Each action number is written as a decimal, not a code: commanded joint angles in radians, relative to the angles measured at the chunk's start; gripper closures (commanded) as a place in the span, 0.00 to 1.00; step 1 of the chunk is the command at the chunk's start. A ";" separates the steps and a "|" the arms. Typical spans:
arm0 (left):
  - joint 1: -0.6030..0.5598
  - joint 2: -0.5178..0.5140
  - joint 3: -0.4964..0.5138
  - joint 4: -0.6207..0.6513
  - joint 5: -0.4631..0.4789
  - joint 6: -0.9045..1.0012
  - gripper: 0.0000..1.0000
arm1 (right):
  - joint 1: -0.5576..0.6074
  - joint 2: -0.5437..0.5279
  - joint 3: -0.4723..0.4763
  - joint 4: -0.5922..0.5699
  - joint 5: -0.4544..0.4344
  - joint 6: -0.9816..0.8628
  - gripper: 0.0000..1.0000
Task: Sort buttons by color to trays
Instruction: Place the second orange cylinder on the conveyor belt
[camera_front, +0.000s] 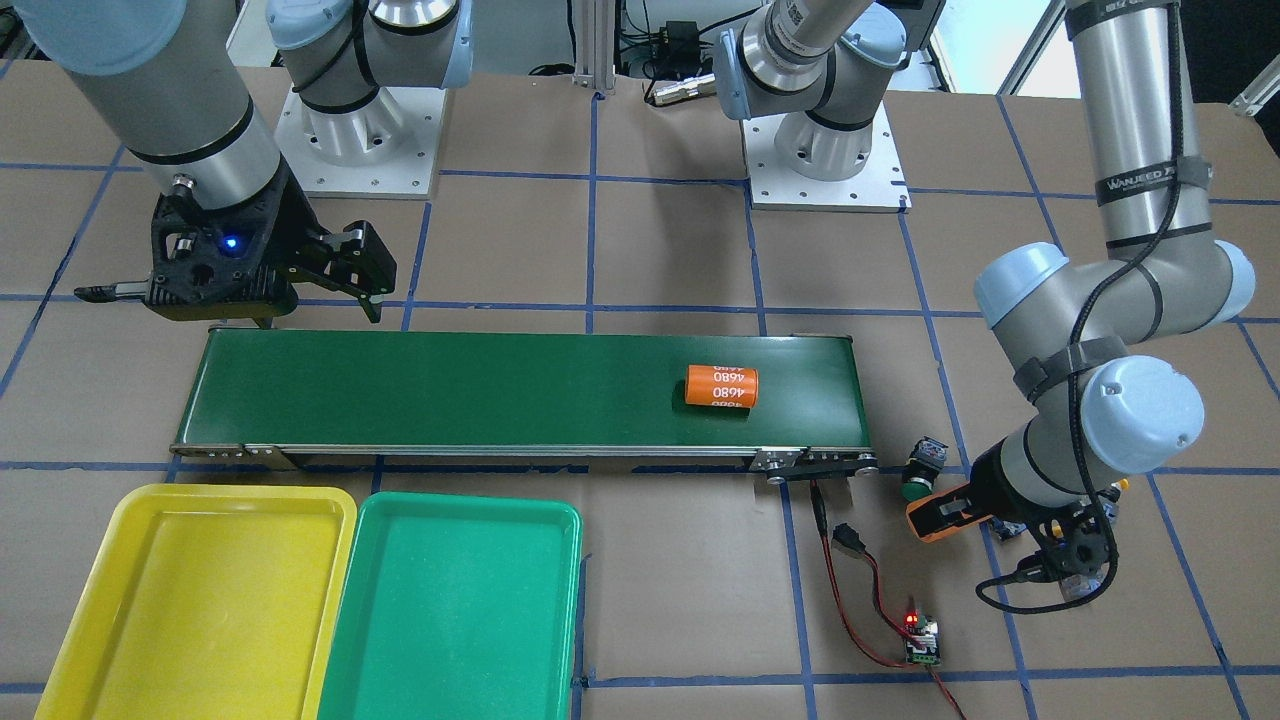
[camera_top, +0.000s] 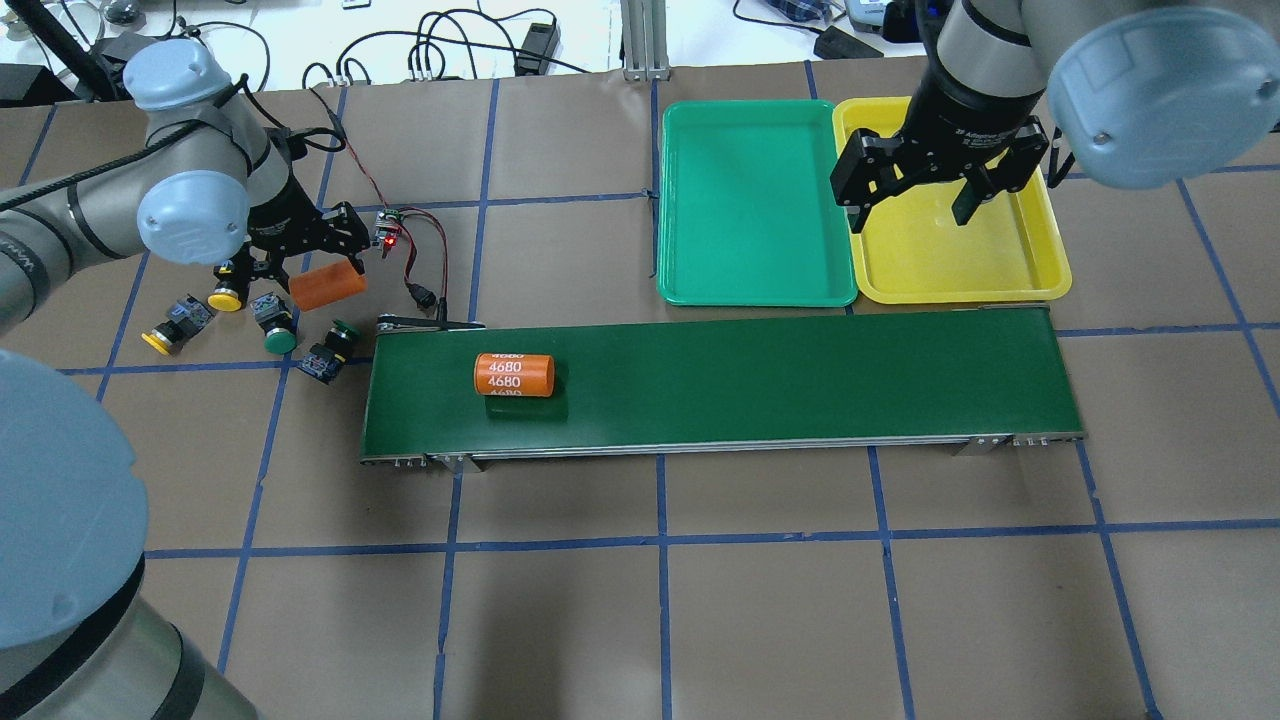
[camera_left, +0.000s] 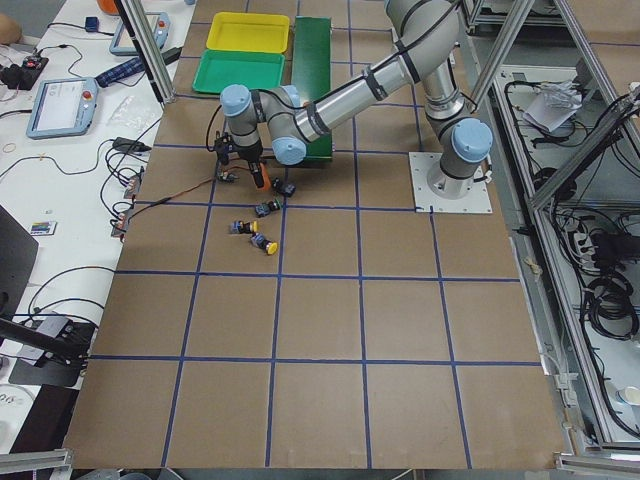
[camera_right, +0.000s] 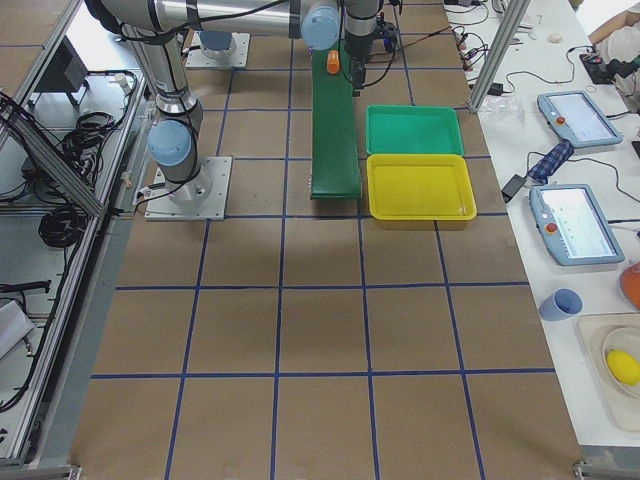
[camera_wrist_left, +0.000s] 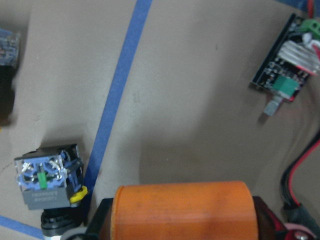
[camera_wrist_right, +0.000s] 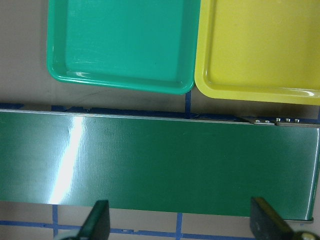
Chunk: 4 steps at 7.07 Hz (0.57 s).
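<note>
**Left claw** (camera_top: 325, 283): pressed onto a smooth orange cylinder (camera_wrist_left: 182, 210) held between its fingers, low over the tabletop (camera_top: 700, 600) beside the end of the conveyor belt (camera_top: 800, 380).

**The four buttons** (camera_top: 320, 362): these lie on their sides on the tabletop just beside this claw, on its robot-ward side. None is in a tray. The nearest green-capped button (camera_top: 275, 328) has its long axis, cap to body, running roughly across the belt's length, with the cap toward the robot.

Your left arm is by far the nearer. Judge that it must free its claw before any button can be taken.

**Right claw** (camera_top: 914, 212): fingers spread and holding nothing, it hangs over the conveyor belt, well apart from the buttons. The green tray (camera_top: 750, 200) sits just beside the yellow one.

**Materials:**
- The buttons have glossy round caps on blocky black-and-clear bodies, so they are likely to roll on their caps.
- The trays are shallow moulded plastic with rounded corners.
- The belt is shiny dark green.
- A second orange cylinder (camera_top: 513, 374), printed 4680, lies on the belt.
</note>
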<state>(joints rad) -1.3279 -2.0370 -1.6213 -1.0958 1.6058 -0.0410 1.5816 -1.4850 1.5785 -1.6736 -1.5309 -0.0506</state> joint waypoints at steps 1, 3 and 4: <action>-0.058 0.159 -0.035 -0.135 0.000 0.053 1.00 | 0.001 0.000 0.000 0.000 0.000 0.000 0.00; -0.190 0.242 -0.098 -0.199 0.012 0.127 1.00 | -0.002 0.000 0.000 0.000 0.000 0.000 0.00; -0.220 0.248 -0.142 -0.185 0.009 0.130 1.00 | -0.002 0.000 0.000 0.000 0.000 0.000 0.00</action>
<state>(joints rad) -1.4958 -1.8115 -1.7142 -1.2805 1.6139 0.0716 1.5808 -1.4849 1.5785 -1.6736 -1.5309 -0.0506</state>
